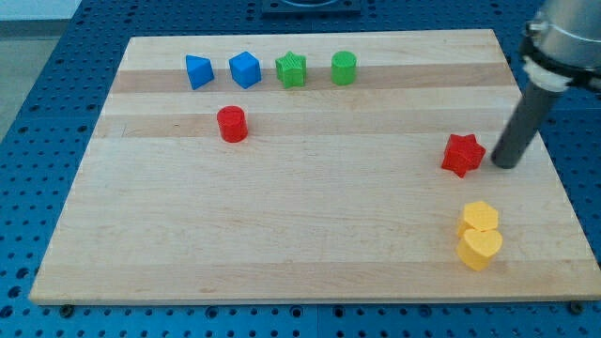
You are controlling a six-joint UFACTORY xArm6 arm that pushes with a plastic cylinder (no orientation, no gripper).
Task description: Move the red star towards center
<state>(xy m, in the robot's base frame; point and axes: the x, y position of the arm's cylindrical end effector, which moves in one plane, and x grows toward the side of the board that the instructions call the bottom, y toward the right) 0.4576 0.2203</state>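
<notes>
The red star (463, 154) lies on the wooden board (300, 235) at the view's right, about mid-height. My tip (504, 164) stands just to the star's right, a small gap away, not clearly touching it. The dark rod rises from the tip toward the view's upper right corner.
A red cylinder (232, 124) sits left of centre. Along the view's top stand a blue triangular block (198, 71), a blue cube (244, 69), a green star (291, 69) and a green cylinder (344, 68). A yellow hexagon (480, 217) and a yellow heart (480, 249) lie below the star.
</notes>
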